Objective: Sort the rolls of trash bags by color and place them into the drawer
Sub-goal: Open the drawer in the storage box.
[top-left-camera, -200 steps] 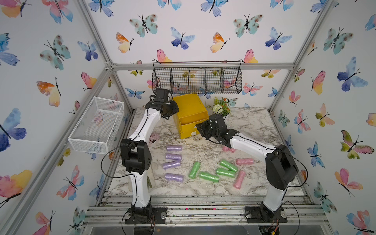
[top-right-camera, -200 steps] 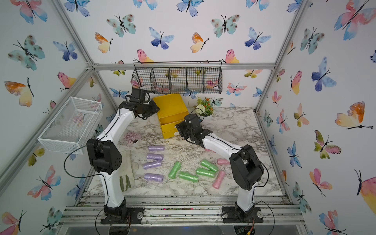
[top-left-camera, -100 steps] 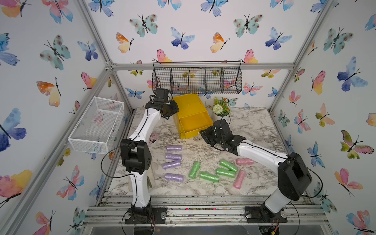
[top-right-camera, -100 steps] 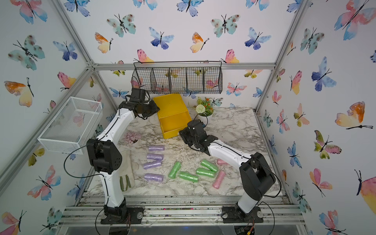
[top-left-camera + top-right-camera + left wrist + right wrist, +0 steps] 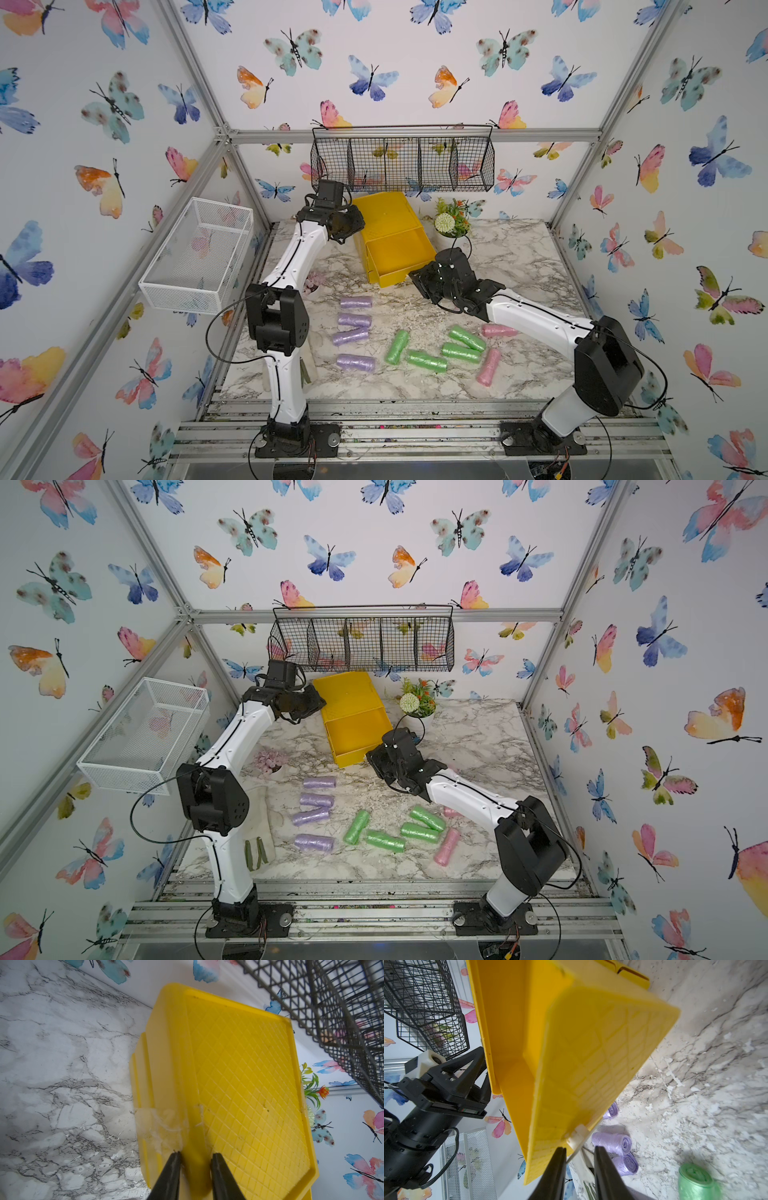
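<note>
The yellow drawer (image 5: 386, 210) (image 5: 348, 690) stands at the back of the table, with its top tray (image 5: 400, 254) (image 5: 358, 738) pulled out and empty. My left gripper (image 5: 353, 226) (image 5: 195, 1159) is shut on the chest's left top rim (image 5: 195, 1118). My right gripper (image 5: 415, 278) (image 5: 580, 1159) is shut on the tray's white tab handle (image 5: 577, 1134). The rolls of trash bags lie in front of it: several purple (image 5: 354, 320) (image 5: 611, 1142), several green (image 5: 426, 360) (image 5: 695, 1180), and two pink (image 5: 488, 367) beside my right arm.
A black wire basket (image 5: 403, 162) hangs on the back wall above the chest. A white mesh basket (image 5: 199, 253) is fixed to the left wall. A flower pot (image 5: 451, 220) stands right of the chest, a small pink flower cluster (image 5: 311, 282) left of it. A cloth bag lies by my left arm's base.
My right gripper has drawn back toward the front with the handle, and the tray has slid out of the chest. The left gripper has stayed on the rim.
</note>
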`<move>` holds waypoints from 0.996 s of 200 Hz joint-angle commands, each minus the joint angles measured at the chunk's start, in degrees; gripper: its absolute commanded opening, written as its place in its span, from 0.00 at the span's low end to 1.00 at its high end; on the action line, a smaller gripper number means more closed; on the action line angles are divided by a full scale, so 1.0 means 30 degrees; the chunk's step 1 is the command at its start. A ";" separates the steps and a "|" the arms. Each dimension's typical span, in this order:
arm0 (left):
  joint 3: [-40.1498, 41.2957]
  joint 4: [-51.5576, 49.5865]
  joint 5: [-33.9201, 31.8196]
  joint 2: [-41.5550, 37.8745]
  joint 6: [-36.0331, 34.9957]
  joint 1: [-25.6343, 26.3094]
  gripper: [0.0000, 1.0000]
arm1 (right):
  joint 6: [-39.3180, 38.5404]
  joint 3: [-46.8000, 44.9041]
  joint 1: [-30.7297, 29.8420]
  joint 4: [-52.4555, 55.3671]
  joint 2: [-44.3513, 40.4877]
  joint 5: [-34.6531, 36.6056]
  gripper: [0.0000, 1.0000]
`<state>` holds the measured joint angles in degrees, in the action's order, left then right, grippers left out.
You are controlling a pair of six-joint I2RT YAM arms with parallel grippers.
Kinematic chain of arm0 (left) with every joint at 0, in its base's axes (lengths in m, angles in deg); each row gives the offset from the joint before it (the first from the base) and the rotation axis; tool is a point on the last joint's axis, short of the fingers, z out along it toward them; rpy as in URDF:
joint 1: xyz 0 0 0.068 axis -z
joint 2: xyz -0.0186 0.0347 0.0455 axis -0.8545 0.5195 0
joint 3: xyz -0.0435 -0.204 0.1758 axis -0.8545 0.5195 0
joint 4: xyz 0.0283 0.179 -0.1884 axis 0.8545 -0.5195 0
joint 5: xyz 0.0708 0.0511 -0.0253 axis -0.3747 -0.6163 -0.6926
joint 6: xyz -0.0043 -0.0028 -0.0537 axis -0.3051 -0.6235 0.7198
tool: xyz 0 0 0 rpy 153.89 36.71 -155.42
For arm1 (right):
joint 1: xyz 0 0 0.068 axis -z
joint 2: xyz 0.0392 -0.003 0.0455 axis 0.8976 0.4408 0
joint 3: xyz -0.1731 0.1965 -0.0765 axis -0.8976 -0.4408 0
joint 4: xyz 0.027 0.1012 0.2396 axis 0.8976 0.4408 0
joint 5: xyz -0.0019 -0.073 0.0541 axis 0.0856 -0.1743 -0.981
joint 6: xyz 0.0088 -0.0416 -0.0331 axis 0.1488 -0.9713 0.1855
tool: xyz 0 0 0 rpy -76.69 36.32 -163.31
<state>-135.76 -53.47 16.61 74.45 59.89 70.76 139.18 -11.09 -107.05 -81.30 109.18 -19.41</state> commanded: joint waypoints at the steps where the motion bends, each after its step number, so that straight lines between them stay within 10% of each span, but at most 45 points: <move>1: -0.0024 -0.0793 0.0056 0.0868 -0.0231 -0.0008 0.28 | -0.0330 -0.0506 -0.0248 0.2233 -0.0141 0.0060 0.27; 199: -0.0255 -0.0742 0.0298 0.0798 -0.0282 -0.0004 0.35 | -0.2953 0.0875 -0.0278 0.3379 -0.1476 0.1658 0.47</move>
<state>-135.98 -53.32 16.85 74.80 59.82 70.76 133.19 -9.63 -107.40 -74.44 107.08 -15.81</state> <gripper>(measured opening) 0.352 0.460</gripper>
